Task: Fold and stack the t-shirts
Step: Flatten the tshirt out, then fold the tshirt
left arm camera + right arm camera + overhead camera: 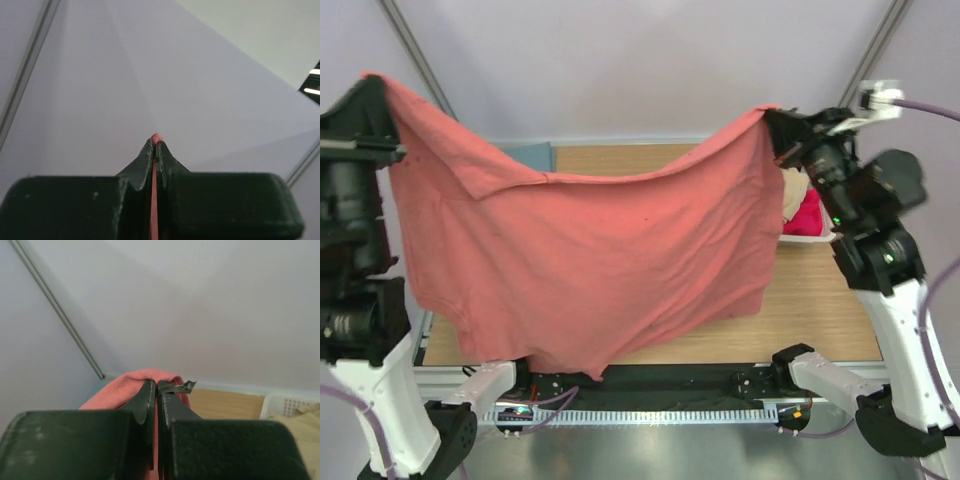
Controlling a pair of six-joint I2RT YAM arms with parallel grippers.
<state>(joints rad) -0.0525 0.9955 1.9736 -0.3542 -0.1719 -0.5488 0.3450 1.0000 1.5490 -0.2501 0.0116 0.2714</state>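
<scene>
Left tool point(156, 142) is pressed together on a thin edge of the salmon-red soft cloth short-sleeved t-shirt point(600, 260). In my left wrist view a sliver of red cloth runs up between its 2 dark green fingers point(142, 165) and pokes out at the tips. Right tool point(156, 385) is pinching another edge of that shirt, with a fold bunched over and behind its fingertips.

From overhead, I see both tools raised high and well apart. The shirt hangs between them like a sagging sheet, its top edge dipping in the middle. Its lower hem drops far below the tools towards the near edge of the light wooden counter point(820, 300); I cannot tell whether it touches.

Beyond the hanging shirt, on the left tool's side, a small patch of dusty teal-blue cloth point(525, 155) lies on the counter. Below the right tool sits a white plastic basket point(807, 237) holding cream and magenta cloth.
</scene>
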